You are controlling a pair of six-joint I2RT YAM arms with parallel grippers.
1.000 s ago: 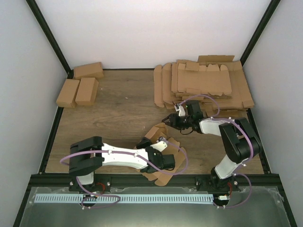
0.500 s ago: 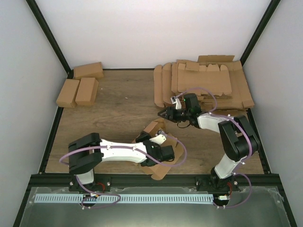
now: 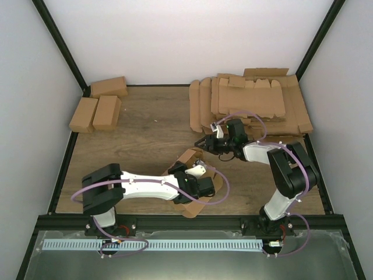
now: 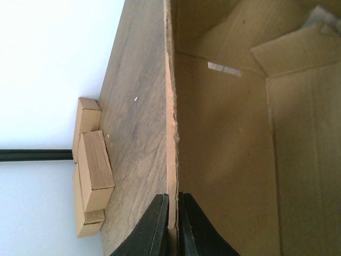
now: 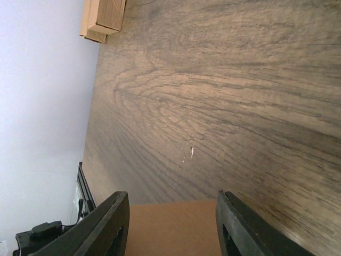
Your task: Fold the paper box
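Starting nearest the bases: seeing the left gripper [image 3: 198, 185] pressed together on a raw edge of the paper box [image 3: 189, 157], which sits near the front middle of the table [image 3: 145, 128]. Left wrist view backs that up, showing both fingers [image 4: 157, 226] squeezing one thin cardboard wall, with the open inside of the box off to the right. Compared with a second ago, noticing the box looking about the same, still splayed out to the right, near flap still below the wrist and a far flap still sticking up. Reads like standing a wall up rather than closing anything, so calling it early-to-mid fold, nowhere near a brick yet. Next out, finding the right gripper [image 3: 205, 142] slid left and a bit farther back, off the edge of the stack of flat blanks [image 3: 256, 105] and now just beside that raised flap. Seeing its jaws spread apart in the right wrist view, with a strip of brown cardboard showing in the gap. Can't call touching or not; guessing a line-up to push the flap. Hidden stuff: most of the box buried under the left wrist and its purple cable [image 3: 225, 184] from above, so no counting creases or tabs, and no naming the pinched panel either. Farthest back, spotting the folded cartons [image 3: 106, 112] in the left corner, unmoved, only partly caught in both wrist views.
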